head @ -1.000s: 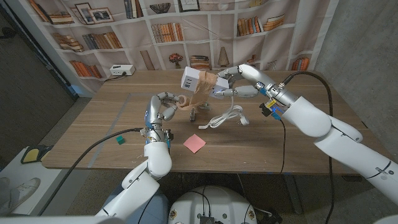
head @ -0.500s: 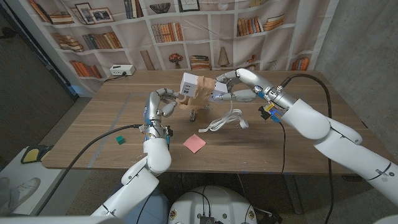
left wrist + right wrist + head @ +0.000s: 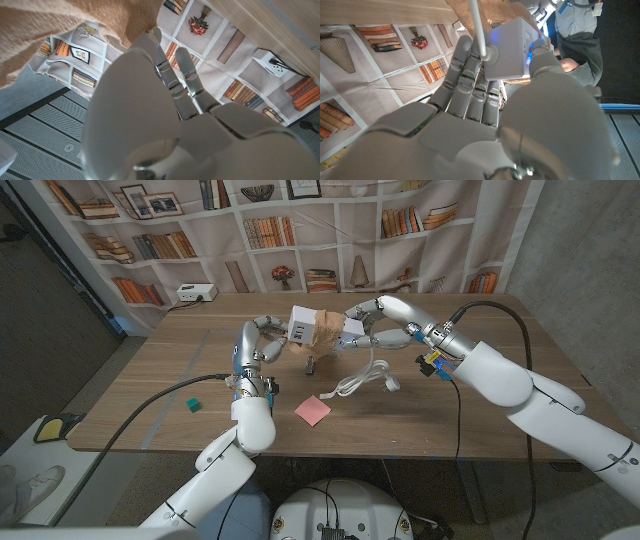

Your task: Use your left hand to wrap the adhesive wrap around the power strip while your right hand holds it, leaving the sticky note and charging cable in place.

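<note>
- The left hand [image 3: 262, 345] is raised over the table [image 3: 480, 395] with its fingers curled by the tan wrap [image 3: 322, 330]; it seems to pinch the wrap's loose end, though the contact is too small in the head view to be sure. In the left wrist view the wrap [image 3: 60, 30] hangs right at the fingertips [image 3: 152, 37], which fits a hold meant to keep the band taut for winding.
- The strip [image 3: 318, 330] is held in the air, between the two hands, above the table's far half. Its long axis runs roughly left to right, slightly tilted, with the socket face at the left end turned toward the left hand. The wrap already covers its middle.
- A small dark thing [image 3: 310, 363] stands on the table under the strip; I cannot tell what it is.
- The note [image 3: 312, 411] lies flat near the table's front edge, apart from both hands.
- The white cable [image 3: 365, 375] trails from the strip's right end down to a loose coil hanging in the air.
- The right hand [image 3: 375, 323] is clamped on the strip's right end, steadying it so that the left end and middle stay free for winding.
</note>
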{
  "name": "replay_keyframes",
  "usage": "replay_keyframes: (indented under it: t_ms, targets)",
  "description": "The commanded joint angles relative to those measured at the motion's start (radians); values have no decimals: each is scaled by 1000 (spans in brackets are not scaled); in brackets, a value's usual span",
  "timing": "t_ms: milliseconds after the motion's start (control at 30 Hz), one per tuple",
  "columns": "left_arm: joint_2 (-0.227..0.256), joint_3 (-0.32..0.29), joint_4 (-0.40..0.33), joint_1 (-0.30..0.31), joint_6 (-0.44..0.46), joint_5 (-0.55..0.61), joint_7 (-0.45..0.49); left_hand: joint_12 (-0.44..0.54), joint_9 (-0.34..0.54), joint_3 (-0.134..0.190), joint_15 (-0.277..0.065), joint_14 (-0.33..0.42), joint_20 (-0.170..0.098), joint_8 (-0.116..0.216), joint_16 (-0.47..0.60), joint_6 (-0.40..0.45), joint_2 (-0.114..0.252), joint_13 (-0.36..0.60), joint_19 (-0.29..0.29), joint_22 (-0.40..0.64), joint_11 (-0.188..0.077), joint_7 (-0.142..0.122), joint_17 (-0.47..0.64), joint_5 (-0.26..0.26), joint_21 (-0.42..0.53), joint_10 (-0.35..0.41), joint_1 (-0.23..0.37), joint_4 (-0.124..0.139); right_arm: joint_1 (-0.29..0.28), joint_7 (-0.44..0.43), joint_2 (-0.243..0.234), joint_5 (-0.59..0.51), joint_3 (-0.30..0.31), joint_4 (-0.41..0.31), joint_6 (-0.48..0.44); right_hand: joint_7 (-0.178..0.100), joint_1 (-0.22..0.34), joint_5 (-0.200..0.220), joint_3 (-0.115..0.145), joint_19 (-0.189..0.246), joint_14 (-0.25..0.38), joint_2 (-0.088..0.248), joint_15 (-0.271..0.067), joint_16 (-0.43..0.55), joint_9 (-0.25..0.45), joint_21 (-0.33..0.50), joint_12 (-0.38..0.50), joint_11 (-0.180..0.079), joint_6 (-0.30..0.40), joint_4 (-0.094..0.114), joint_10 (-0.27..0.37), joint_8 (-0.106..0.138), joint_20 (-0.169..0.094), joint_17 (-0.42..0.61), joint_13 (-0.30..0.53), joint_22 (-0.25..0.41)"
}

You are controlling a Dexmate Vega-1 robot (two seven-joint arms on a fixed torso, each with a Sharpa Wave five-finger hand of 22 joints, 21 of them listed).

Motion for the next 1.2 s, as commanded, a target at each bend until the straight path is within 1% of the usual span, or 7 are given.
replay_keyframes:
  t_ms: [33, 333, 700, 900, 933, 1000, 1200]
  targets:
    - [9, 5, -5, -29, 3, 18, -15, 0, 4, -2, 2, 2, -4, -1, 7, 3, -5, 5, -2, 3, 4, 1, 4, 6, 3, 6, 4, -3, 10, 31, -14, -7, -13, -3, 11, -97, 125, 4, 62, -4, 88, 134, -123, -3, 1, -5, 6, -133, 92, 8, 127, 7, -88, 1, 111, 2]
    - [12, 3, -6, -44, -8, 28, -18, -1, 3, -2, 3, 1, -4, -3, 8, 3, -6, 4, -1, 2, 1, 0, 3, 6, 2, 7, 5, -4, 24, 40, -16, -60, -45, -4, 6, -98, 123, 3, 61, -6, 86, 135, -123, -3, 1, -6, 4, -132, 91, 8, 127, 6, -88, 4, 111, 2]
    - [13, -9, -9, -56, -23, 31, -21, -2, 3, -3, 4, 1, -5, -3, 9, 5, -7, 4, -1, 3, 1, 1, 2, 7, 2, 6, 5, -4, 39, 42, -13, -101, -65, 1, -7, -99, 123, 2, 59, -9, 87, 136, -124, -4, 1, -8, 4, -134, 91, 8, 127, 6, -87, 1, 115, 2]
    - [11, -13, -6, -59, -32, 30, -21, -1, 3, -3, 4, 1, -5, -3, 10, 5, -8, 5, 0, 2, 3, 2, 2, 8, 2, 8, 5, -4, 47, 34, -13, -172, -84, -6, -29, -101, 121, 1, 58, -14, 85, 134, -122, -3, 0, -10, 2, -133, 90, 8, 126, 6, -88, 3, 115, 2]
    - [11, -14, -5, -59, -33, 30, -21, -2, 4, -3, 4, 0, -5, -3, 10, 4, -8, 4, 0, 2, 7, -1, 2, 8, 2, 7, 6, -4, 50, 35, -11, -174, -87, -5, -30, -103, 121, 0, 58, -16, 83, 134, -122, -3, 0, -10, 0, -135, 89, 8, 120, 6, -90, 4, 116, 2]
    - [10, -15, -3, -59, -38, 29, -20, -2, 3, -3, 4, 0, -5, -3, 10, 5, -8, 4, -1, 2, 2, 1, 2, 8, 1, 8, 5, -4, 54, 36, -8, -178, -93, -1, -33, -105, 122, -1, 59, -18, 81, 137, -124, -4, 0, -11, -1, -136, 88, 8, 114, 6, -91, 5, 120, 2]
    - [2, -15, 0, -59, -53, 31, -9, -1, 4, -3, 4, 0, -6, -4, 11, 4, -6, 6, -1, 2, 5, 2, 1, 9, 1, 8, 6, -3, 67, 38, 3, -183, -110, 12, -50, -107, 124, -4, 58, -18, 79, 138, -125, -5, 0, -11, -2, -137, 88, 8, 115, 6, -92, 3, 121, 2]
